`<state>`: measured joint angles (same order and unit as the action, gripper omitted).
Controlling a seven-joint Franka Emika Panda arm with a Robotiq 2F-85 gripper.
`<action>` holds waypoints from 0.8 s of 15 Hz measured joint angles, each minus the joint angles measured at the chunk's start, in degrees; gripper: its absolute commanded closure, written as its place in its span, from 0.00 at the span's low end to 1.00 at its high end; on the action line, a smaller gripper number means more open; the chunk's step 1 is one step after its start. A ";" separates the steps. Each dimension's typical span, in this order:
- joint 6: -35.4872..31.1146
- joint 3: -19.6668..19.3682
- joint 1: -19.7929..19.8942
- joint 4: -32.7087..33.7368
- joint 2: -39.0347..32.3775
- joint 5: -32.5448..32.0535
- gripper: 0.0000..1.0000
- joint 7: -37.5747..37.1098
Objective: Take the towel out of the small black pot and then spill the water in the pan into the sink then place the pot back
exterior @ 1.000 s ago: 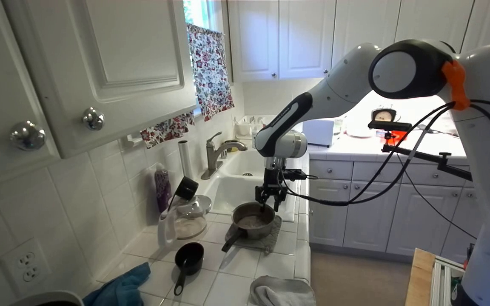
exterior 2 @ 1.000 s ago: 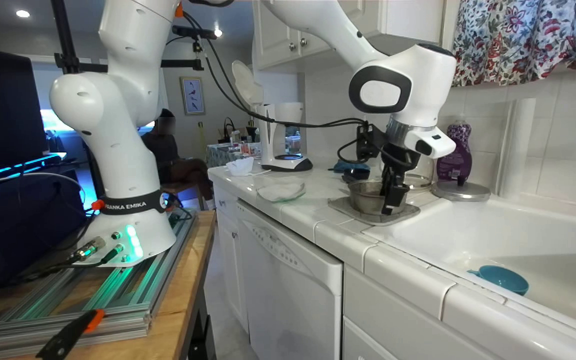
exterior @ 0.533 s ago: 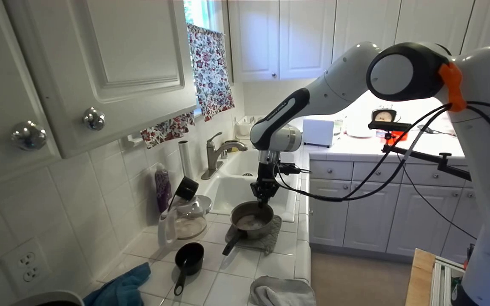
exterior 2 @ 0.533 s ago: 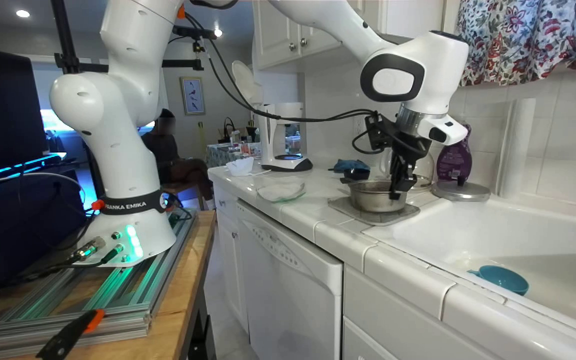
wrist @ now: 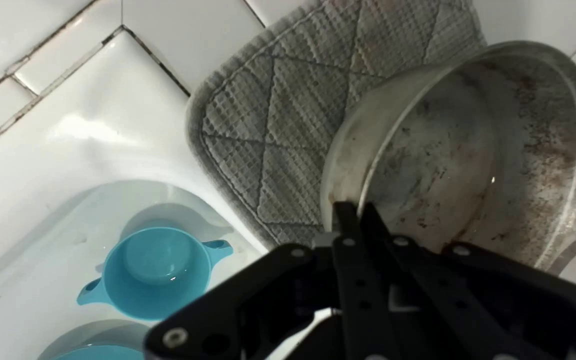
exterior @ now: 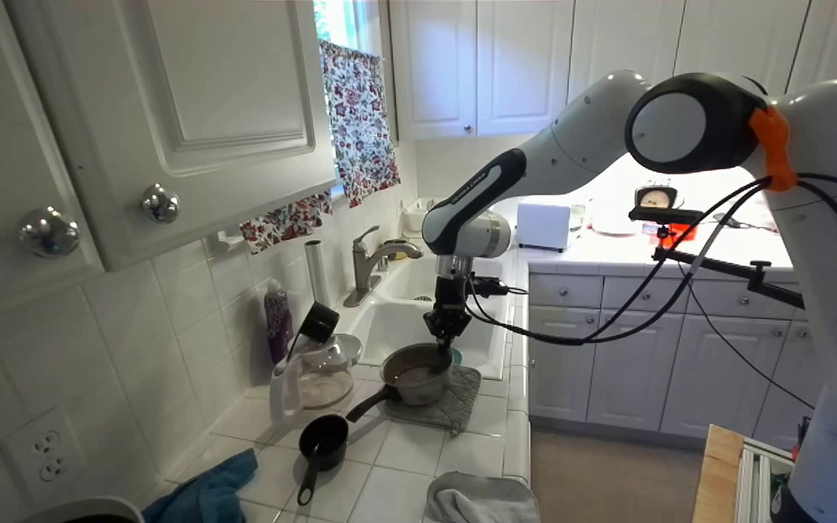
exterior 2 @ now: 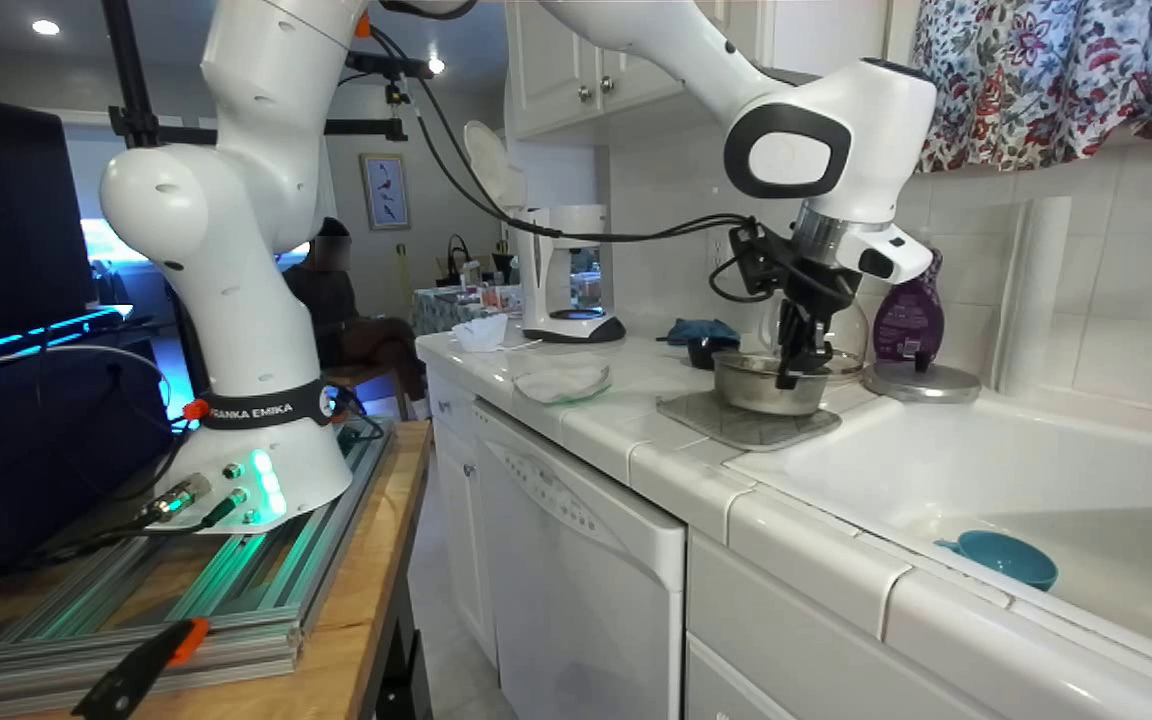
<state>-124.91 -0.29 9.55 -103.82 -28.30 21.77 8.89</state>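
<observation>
The metal pan point(exterior: 418, 381) stands over the grey pot holder point(wrist: 288, 115) beside the sink point(exterior 2: 896, 470), tilted in the wrist view; I cannot tell whether it still touches the holder. My gripper point(wrist: 359, 206) is shut on its rim, one finger inside and one outside. Stains and a small glint show on the pan's bottom point(wrist: 433, 165); how much water it holds is unclear. Its dark handle reaches toward the small black pot point(exterior: 324, 439), which sits on the tiles with its own handle pointing forward. A blue towel point(exterior: 208, 488) lies beside that pot, outside it.
Teal cups, one point(wrist: 157, 275) fully seen, sit in the sink. A glass carafe point(exterior: 325, 381) with a black scoop point(exterior: 318, 322), a metal lid point(exterior 2: 921, 382) and a purple bottle point(exterior 2: 911, 310) line the wall. The faucet point(exterior: 368, 265) overhangs the sink. A grey cloth point(exterior: 480, 497) lies at the counter's edge.
My fingers have come together on the pan's rim. The pan has shifted toward the wall side and swung its handle toward the black pot, uncovering more of the pot holder.
</observation>
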 measured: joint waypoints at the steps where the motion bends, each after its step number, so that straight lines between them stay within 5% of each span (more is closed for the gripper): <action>1: 0.19 0.05 -0.02 0.00 0.04 -0.13 0.99 0.03; 12: -2.79 -6.59 2.20 -10.73 10.84 -1.41 0.99 -4.11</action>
<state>-127.70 -6.88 11.74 -114.55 -17.46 20.35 4.78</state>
